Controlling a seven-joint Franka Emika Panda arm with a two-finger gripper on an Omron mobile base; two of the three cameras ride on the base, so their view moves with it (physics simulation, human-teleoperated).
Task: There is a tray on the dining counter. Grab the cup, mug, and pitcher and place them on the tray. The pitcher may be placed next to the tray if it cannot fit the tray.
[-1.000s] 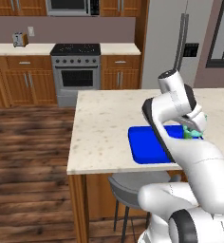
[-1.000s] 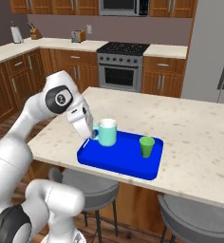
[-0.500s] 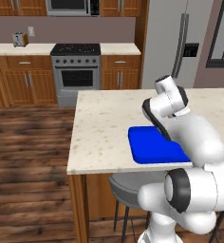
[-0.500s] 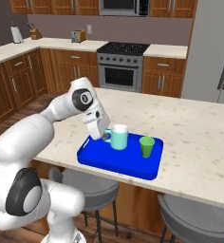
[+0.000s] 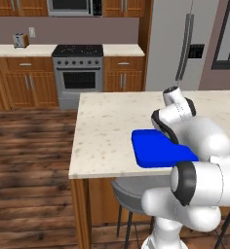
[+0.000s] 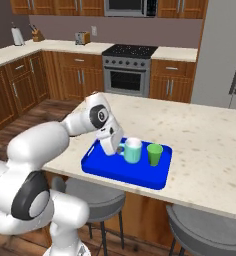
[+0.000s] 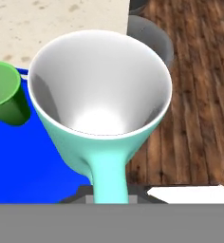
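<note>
Right base view: gripper [image 6: 121,148] is down at the mug [image 6: 133,150], clamped on its handle on the left side; jaws nearly together around it. Mug sits upright over the tray [image 6: 105,168], bottom at or just above the tray floor, can't tell if it's touching. Cup [image 6: 154,154] stands upright on the tray just right of the mug, small gap between them. Tray lies flat on the counter [image 6: 205,145] near its front edge, mug and cup in the back half, front half bare blue

Hand view: looking straight into the mug [image 7: 100,102], white inside, teal outside, handle running down to the bottom edge where the fingers hold it. Cup [image 7: 5,95] at left, apart from the mug, on the blue tray [image 7: 33,175]. Counter [image 7: 47,19] top left, wood floor [image 7: 199,95] at right, a grey stool seat [image 7: 154,38] peeking past the mug rim

Left base view: arm covers mug and cup; tray [image 5: 153,148] visible on the counter [image 5: 107,131] near the front edge

Stove [image 6: 129,70] and fridge [image 5: 185,44] behind
</note>
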